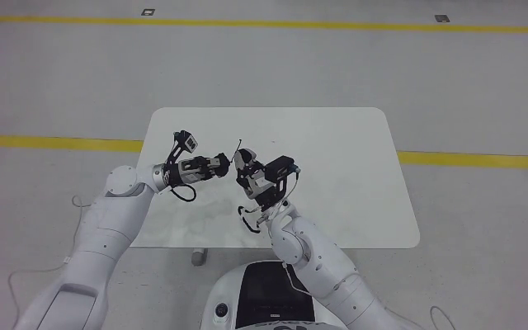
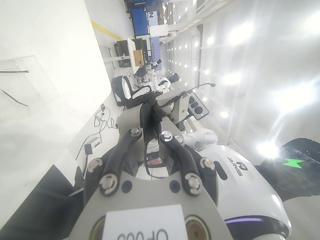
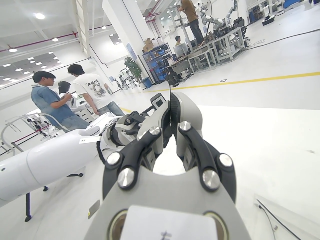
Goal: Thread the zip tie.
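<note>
Over the left part of the white table (image 1: 346, 165) my two grippers meet tip to tip. My right gripper (image 1: 240, 157) (image 3: 170, 101) is shut on a thin black zip tie (image 3: 169, 83), whose free end pokes out past the fingertips (image 1: 238, 146). Facing it, my left gripper (image 1: 224, 162) (image 2: 150, 106) is shut as well, and a black strand of zip tie (image 2: 147, 148) runs back between its fingers towards the palm. Where the two fingertips meet, the tie itself can be seen.
A clear flat tray (image 2: 25, 86) (image 3: 287, 216) lies on the table near the grippers with loose black zip ties (image 2: 15, 71) in it. The table's right half and far side are bare. People stand well away in the room behind.
</note>
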`<control>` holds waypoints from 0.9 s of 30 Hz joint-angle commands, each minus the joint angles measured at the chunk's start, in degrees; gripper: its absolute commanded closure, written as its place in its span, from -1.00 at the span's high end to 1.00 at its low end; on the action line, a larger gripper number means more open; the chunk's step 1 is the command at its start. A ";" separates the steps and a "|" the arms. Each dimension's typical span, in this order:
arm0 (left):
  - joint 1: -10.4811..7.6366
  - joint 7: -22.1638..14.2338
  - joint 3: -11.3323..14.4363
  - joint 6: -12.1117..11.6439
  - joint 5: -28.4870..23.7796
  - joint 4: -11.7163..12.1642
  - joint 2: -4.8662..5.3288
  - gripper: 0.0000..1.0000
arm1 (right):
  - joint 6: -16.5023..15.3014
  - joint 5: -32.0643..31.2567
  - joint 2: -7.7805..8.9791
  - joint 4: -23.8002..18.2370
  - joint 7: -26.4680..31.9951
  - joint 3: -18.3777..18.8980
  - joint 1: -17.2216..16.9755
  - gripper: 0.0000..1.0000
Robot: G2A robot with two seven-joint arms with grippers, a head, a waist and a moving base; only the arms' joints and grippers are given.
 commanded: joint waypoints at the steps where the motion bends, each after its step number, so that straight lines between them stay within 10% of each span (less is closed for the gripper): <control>1: 0.00 0.00 0.00 0.00 0.00 0.00 0.00 -1.00 | 0.02 -0.03 0.00 0.03 0.16 0.01 -0.02 -1.00; 27: 0.00 0.00 0.00 0.00 0.00 0.00 0.00 -1.00 | 0.72 -1.35 -0.21 0.49 -0.34 0.02 0.17 -1.00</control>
